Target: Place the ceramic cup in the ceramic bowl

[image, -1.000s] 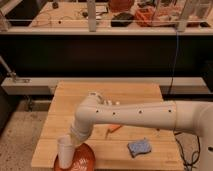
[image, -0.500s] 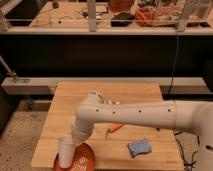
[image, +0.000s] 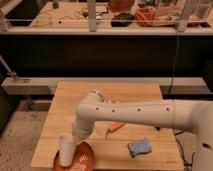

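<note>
At the far left the ceramic cup stands upright over the left part of the ceramic bowl, which sits at the front-left corner of the wooden table. The cup's foot is low in the bowl, but whether it rests on the bowl's floor or hangs just above it cannot be made out.

Just right of the cup's rim is the gripper, at the end of the white arm that reaches in from the right. Whether it is clamped on the cup or has let go, I cannot tell.

Over the last second almost nothing has shifted. Cup, gripper and arm sit where they were, give or take a hair. My reading is that the carry is over and the task stands at the release, with only the letting-go and the lift-away left.

Further right, apart from the bowl, lie a small orange object and a blue sponge.
</note>
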{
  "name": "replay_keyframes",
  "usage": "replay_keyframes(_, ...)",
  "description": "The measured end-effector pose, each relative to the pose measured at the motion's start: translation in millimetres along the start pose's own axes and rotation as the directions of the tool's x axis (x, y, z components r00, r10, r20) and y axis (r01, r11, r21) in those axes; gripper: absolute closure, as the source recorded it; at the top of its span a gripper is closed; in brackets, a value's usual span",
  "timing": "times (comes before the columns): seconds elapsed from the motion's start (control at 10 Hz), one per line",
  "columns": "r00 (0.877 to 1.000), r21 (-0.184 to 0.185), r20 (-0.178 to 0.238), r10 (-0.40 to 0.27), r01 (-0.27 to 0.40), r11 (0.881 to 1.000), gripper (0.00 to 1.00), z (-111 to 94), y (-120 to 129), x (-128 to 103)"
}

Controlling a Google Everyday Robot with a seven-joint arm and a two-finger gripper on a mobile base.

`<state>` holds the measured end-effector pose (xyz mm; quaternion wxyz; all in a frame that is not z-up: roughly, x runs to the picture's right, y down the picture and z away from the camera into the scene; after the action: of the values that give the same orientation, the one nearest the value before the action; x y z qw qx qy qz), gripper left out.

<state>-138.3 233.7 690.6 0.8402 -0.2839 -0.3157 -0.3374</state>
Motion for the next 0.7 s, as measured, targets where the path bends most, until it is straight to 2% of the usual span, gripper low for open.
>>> replay_keyframes(0.3,1.0,-0.001,-0.004,0.007,-0.007,1.0,0.68,-1.4,-1.1,3.8)
replay_keyframes(0.6,1.0,0.0,-0.008,0.015,-0.015,1.0,0.65,-3.1,-2.7,7.1)
replay_keyframes(0.7,1.0,-0.001,-0.008,0.017,-0.017,1.0,0.58,-3.5,-3.0,7.8)
